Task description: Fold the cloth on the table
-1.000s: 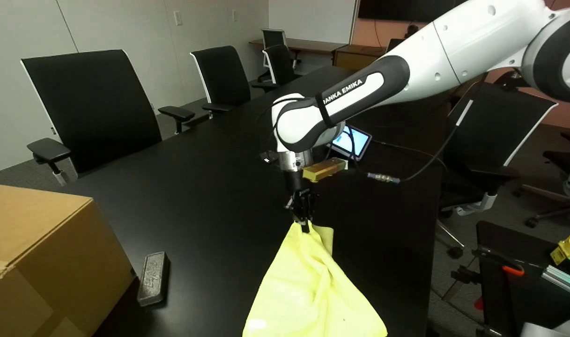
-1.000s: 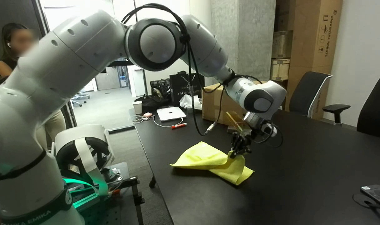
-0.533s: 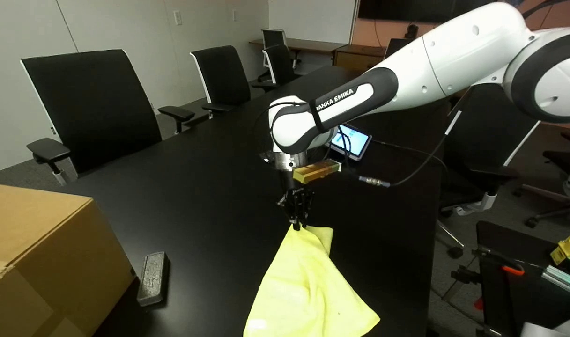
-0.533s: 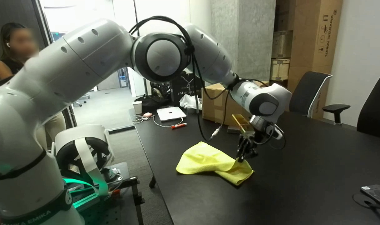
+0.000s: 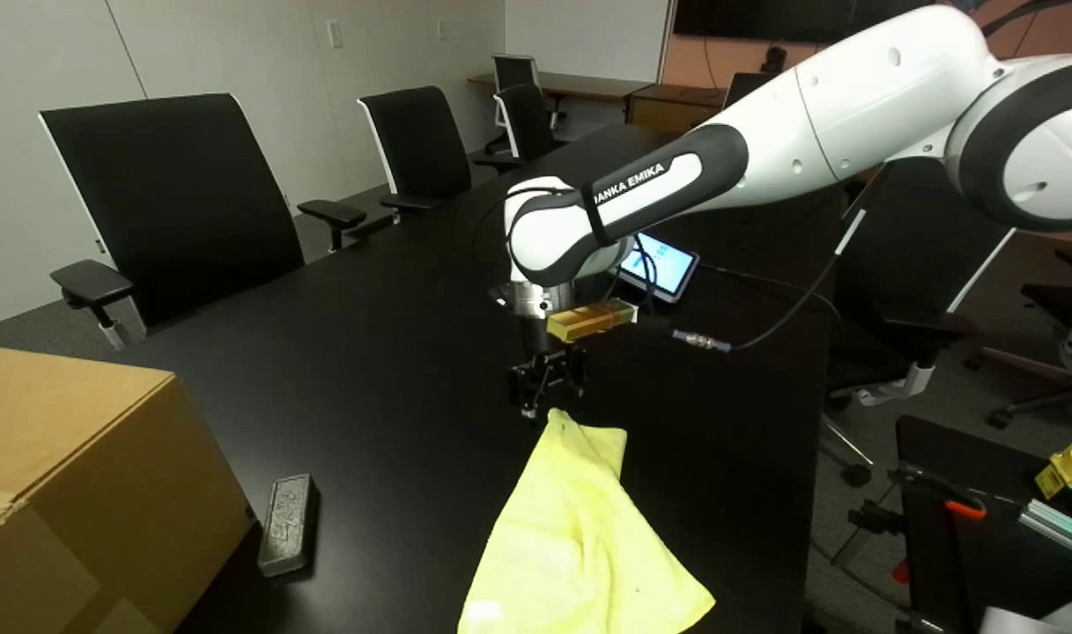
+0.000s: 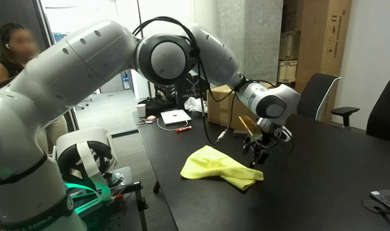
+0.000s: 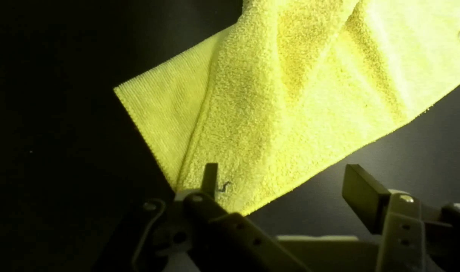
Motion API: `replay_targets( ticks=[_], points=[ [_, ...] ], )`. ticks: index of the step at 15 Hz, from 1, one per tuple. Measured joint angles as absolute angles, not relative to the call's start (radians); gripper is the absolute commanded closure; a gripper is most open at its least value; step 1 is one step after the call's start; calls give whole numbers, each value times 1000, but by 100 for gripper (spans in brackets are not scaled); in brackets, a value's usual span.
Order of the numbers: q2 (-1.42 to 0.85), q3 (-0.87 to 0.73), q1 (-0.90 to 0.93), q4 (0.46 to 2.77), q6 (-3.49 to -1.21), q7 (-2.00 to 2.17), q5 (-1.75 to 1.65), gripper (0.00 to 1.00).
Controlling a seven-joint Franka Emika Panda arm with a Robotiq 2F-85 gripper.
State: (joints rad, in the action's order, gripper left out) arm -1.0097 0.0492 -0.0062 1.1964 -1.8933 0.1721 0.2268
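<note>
On the black table (image 5: 395,396): in an exterior view, the yellow cloth (image 5: 580,537) lies wrinkled; a dark block (image 5: 287,526) is between it and the cardboard box (image 5: 104,493).
Claw (image 6: 249,158): in an exterior view, it hangs at the cloth's end; whether they touch, I cannot tell.
Fingers (image 7: 210,176): in the wrist view, they stand wide apart and hold nothing; one is over the cloth, its pair over the table.
</note>
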Motion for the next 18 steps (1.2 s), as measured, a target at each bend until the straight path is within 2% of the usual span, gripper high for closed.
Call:
replay_targets(
  ticks=[18],
  points=[
    [-697,198,6,1782,-2079,-287,217,0]
  ],
)
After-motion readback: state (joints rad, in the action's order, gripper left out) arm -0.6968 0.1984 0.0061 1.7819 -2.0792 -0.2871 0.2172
